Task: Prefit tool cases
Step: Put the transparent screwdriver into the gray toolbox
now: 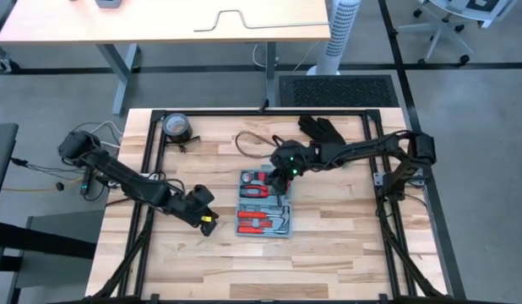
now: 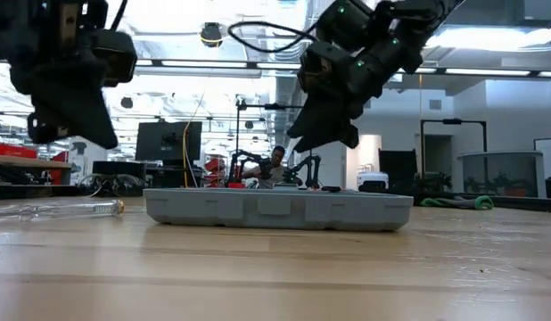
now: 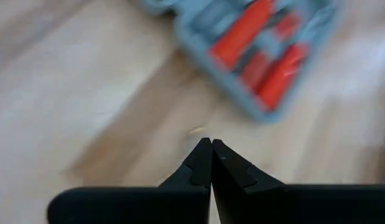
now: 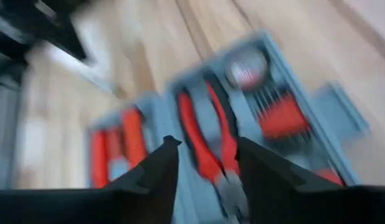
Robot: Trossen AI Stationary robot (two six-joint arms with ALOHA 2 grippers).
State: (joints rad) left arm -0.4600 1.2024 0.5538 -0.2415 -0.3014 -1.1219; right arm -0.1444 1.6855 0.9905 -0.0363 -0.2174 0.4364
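The light-blue tool case [image 1: 263,203] lies open and flat on the middle of the wooden table, with red-handled tools in its grey-blue slots; it also shows in the low view [image 2: 275,209]. My right gripper [image 4: 206,142] hangs open above the case's far half [image 4: 286,81], over red-handled pliers [image 4: 211,155], clear of it in the low view [image 2: 324,134]. My left gripper [image 3: 211,142] is shut with nothing in it, raised above the table left of the case [image 1: 203,218]. The case [image 3: 255,50] lies ahead of it.
A black glove [image 1: 322,128] lies at the far right, a round dial-like object [image 1: 176,125] at the far left, a looped cord [image 1: 252,142] between them. A clear rod [image 2: 61,209] lies on the table left of the case. Black frame rails [image 1: 151,169] border the table.
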